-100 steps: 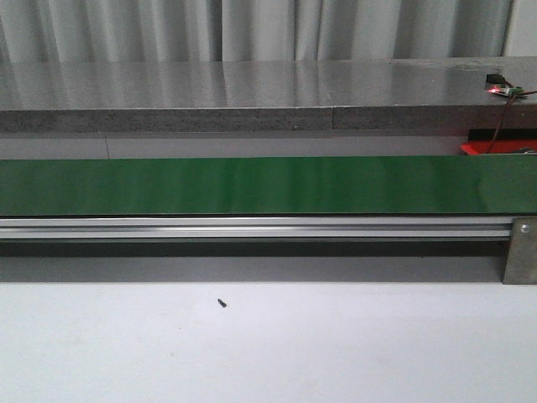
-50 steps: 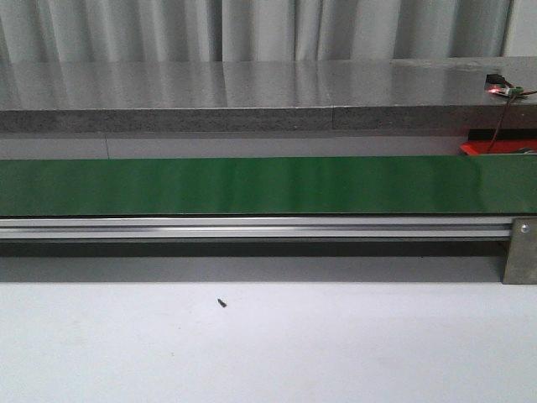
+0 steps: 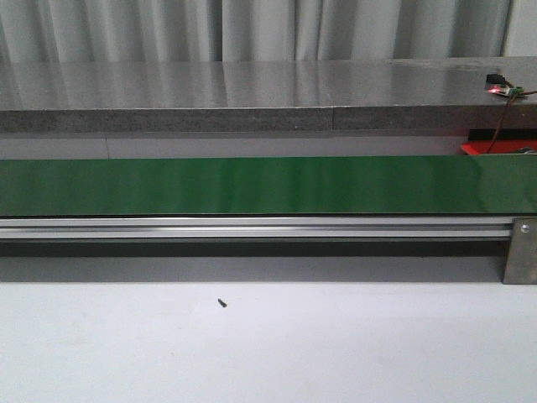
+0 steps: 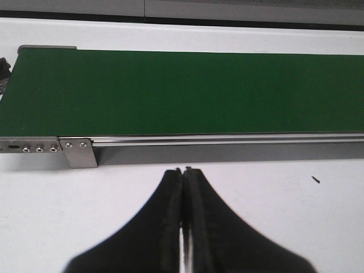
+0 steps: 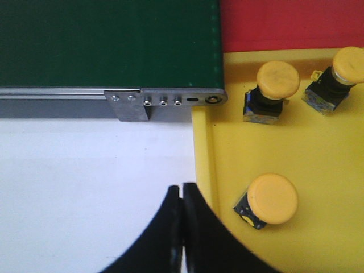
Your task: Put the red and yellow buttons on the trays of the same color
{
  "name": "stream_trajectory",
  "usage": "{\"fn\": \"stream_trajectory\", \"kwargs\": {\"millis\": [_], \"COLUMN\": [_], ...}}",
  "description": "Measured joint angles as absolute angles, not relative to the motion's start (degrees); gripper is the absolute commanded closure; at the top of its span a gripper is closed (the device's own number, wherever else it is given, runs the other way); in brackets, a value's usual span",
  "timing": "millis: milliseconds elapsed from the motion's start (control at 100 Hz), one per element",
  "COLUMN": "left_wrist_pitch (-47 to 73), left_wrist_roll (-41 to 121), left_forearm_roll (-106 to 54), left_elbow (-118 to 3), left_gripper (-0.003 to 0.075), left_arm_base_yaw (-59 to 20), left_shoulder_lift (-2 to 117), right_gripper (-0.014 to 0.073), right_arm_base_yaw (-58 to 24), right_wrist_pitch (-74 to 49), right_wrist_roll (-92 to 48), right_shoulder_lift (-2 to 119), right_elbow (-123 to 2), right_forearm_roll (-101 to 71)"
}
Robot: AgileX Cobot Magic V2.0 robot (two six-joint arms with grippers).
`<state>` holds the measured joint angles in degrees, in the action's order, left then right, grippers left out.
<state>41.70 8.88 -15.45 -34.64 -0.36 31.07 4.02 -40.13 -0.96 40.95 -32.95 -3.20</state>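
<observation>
Nothing has moved across the front views: green belt [image 3: 252, 185], aluminium rail [image 3: 252, 227] and the small dark speck [image 3: 222, 302] on the white surface [image 3: 268, 353] sit as before. Left hand [image 4: 183, 176] hovers over bare surface just short of the belt's bracketed end, its black fingers pressed together on nothing. Right hand [image 5: 182, 190] is likewise closed and empty, poised at the raised rim of the smooth yellow tray [image 5: 273, 165]. Three yellow buttons [image 5: 272, 198] with domed caps on square bases rest inside it, well apart. Beside it lies the red tray [image 5: 284, 25], next to the belt's end.
</observation>
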Motion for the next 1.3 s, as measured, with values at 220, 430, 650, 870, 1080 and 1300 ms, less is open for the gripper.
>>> {"fn": "stream_trajectory", "kwargs": {"millis": [220, 430, 650, 870, 1080, 1300], "left_wrist_pitch": [41.70, 41.70, 41.58, 40.52, 40.42, 39.16], "left_wrist_roll": [8.88, 8.88, 8.88, 8.88, 8.88, 5.16], "left_forearm_roll": [-15.45, -15.45, -15.45, -15.45, -17.09, -16.18], "left_elbow": [-34.64, -34.64, -34.64, -34.64, -34.64, -34.64], "left_gripper": [0.0740, 0.0740, 0.0740, 0.0740, 0.0740, 0.0740], "left_arm_base_yaw": [-0.36, -0.36, -0.36, -0.36, -0.36, 0.81], "left_shoulder_lift": [31.07, 31.07, 31.07, 31.07, 31.07, 31.33], "right_gripper": [0.0662, 0.0662, 0.0662, 0.0662, 0.0662, 0.0662], "right_arm_base_yaw": [4.02, 4.02, 4.02, 4.02, 4.02, 4.02], "right_wrist_pitch": [-40.13, -40.13, -40.13, -40.09, -40.00, -40.00], "right_wrist_roll": [-0.96, -0.96, -0.96, -0.96, -0.96, -0.96], "right_shoulder_lift": [40.95, 40.95, 40.95, 40.95, 40.95, 40.95], "right_elbow": [-32.95, -32.95, -32.95, -32.95, -32.95, -32.95], "right_forearm_roll": [-3.20, -3.20, -3.20, -3.20, -3.20, -3.20]}}
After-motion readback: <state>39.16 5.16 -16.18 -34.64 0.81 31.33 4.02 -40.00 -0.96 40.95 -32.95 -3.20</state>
